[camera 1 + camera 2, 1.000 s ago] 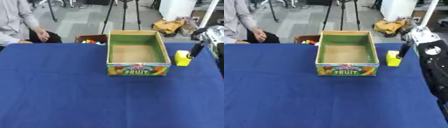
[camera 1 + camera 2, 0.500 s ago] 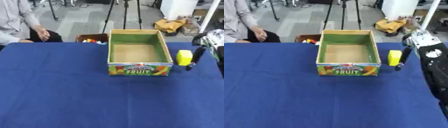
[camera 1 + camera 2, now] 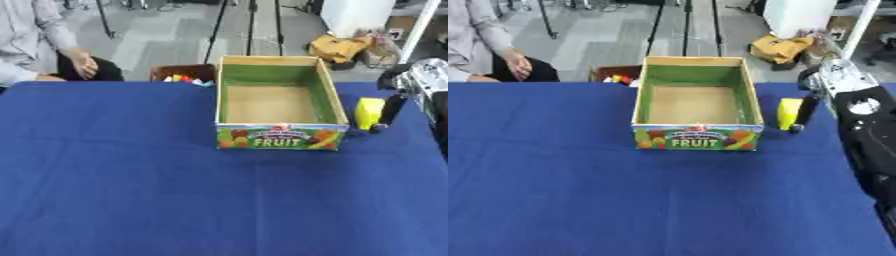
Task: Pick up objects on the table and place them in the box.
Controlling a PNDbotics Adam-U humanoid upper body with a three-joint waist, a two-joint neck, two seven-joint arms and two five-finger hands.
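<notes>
Lowering over the last second, my right hand [image 3: 808,109] now has its dark fingers pointing down, touching the right side of the yellow object [image 3: 787,113]; whether they grasp it I cannot tell. It stands on the blue table [image 3: 131,190], just right of the fruit box [image 3: 276,102].
</notes>
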